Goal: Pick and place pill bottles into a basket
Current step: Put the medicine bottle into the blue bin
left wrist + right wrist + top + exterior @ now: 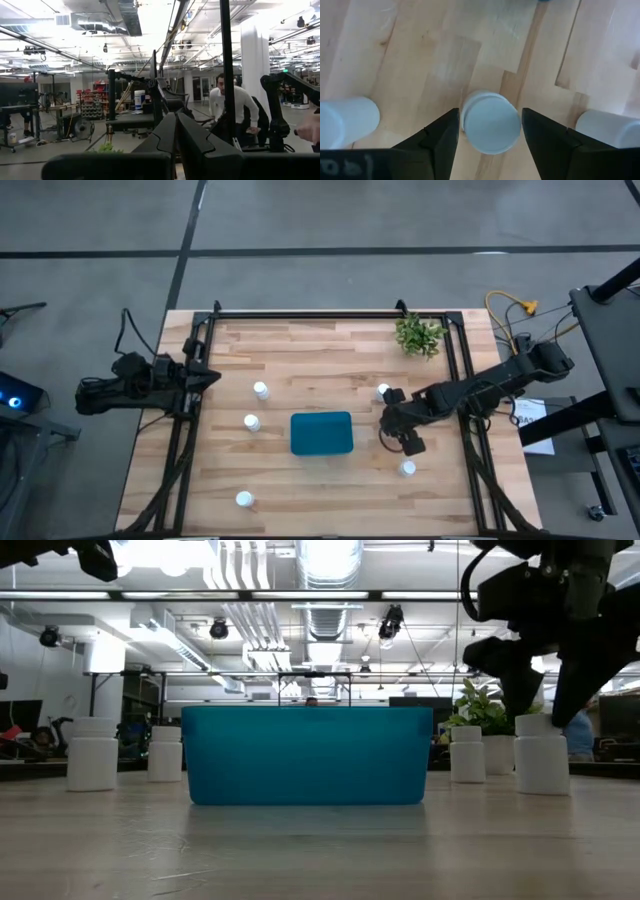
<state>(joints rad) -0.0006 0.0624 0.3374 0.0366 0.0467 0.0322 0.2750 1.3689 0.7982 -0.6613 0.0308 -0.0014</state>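
The teal basket (321, 433) stands mid-table and also shows in the low view (306, 754). White pill bottles stand upright on their bases around it: two to its left (261, 390) (252, 422), one near the front (243, 499), and two to its right (383, 391) (407, 468). My right gripper (398, 432) is open, pointing down just right of the basket. Its fingers (440, 137) stand on either side of one more bottle's cap (491, 121), which also shows in the low view (541, 755); no touch shows. My left gripper (205, 375) waits shut at the table's left edge.
A small green plant (419, 335) stands at the far right. Black frame rails (190, 430) run along the table's left, right and far edges. In the right wrist view, two other bottles (345, 122) (610, 127) flank the bottle between the fingers. A person (227, 107) shows beyond the table.
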